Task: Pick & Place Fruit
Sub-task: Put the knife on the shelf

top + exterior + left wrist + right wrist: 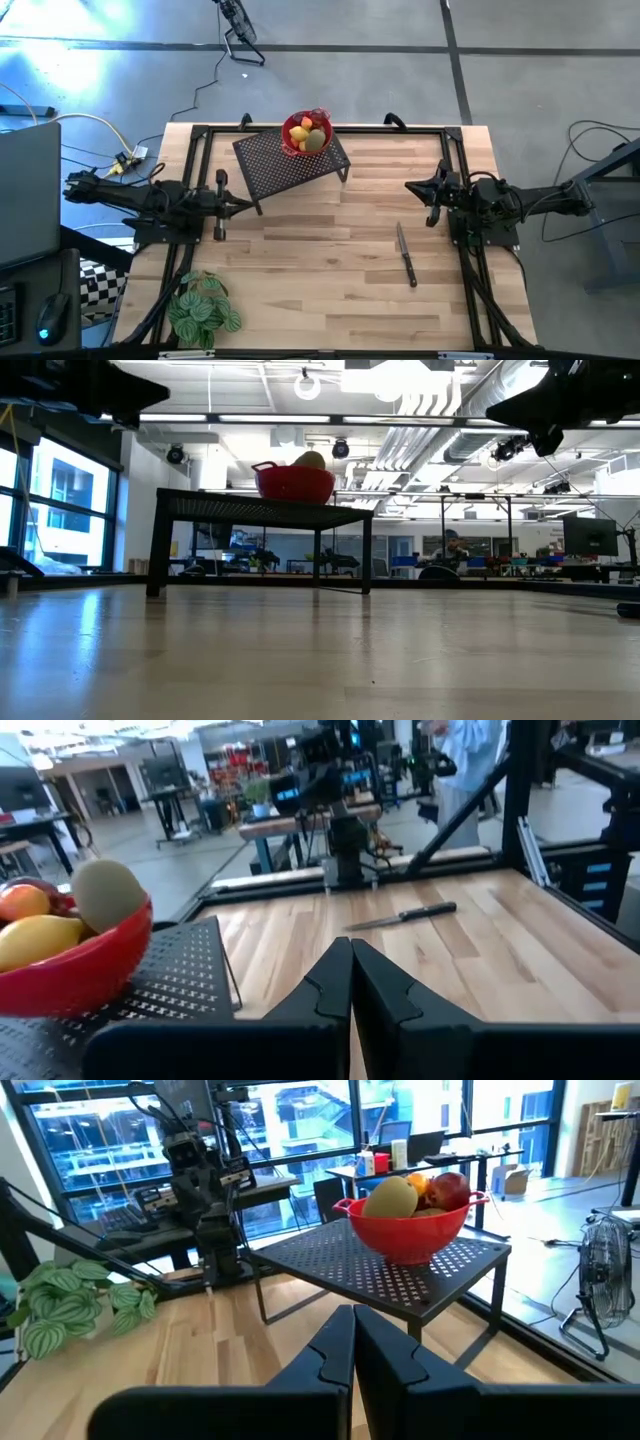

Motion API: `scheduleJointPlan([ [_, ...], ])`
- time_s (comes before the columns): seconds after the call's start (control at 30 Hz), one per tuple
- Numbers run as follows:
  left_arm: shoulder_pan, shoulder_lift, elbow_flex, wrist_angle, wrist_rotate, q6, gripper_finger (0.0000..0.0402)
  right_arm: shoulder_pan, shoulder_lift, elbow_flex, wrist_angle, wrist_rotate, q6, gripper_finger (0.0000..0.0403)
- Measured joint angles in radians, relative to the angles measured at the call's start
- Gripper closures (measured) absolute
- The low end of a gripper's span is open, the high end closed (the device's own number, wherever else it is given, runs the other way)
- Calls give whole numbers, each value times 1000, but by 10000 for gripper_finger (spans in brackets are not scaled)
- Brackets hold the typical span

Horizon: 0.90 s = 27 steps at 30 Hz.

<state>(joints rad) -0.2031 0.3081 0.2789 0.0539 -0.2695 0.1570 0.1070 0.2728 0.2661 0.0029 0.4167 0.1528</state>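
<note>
fruit (307,136) sits heaped in the red bowl (291,147), lower pieces hidden; my left hand (350,982) and right hand (352,1342) are clenched, empty.

Both dark six-joint arms lie low and level, reaching inward from opposite ends of the wooden table (330,270). The left arm's two-finger gripper (248,206) has its fingers pressed together, tips pointing toward the table's middle. The right arm's two-finger gripper (410,187) mirrors it, fingers likewise closed on nothing, tips facing the left arm. The two grippers sit well apart.
</note>
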Motion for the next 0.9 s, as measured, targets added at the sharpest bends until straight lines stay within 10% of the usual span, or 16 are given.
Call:
scheduleJointPlan([
  [0.9,0,-275,-210,-58,152,-39,401,0,-5,93,-241,4,57,401],
])
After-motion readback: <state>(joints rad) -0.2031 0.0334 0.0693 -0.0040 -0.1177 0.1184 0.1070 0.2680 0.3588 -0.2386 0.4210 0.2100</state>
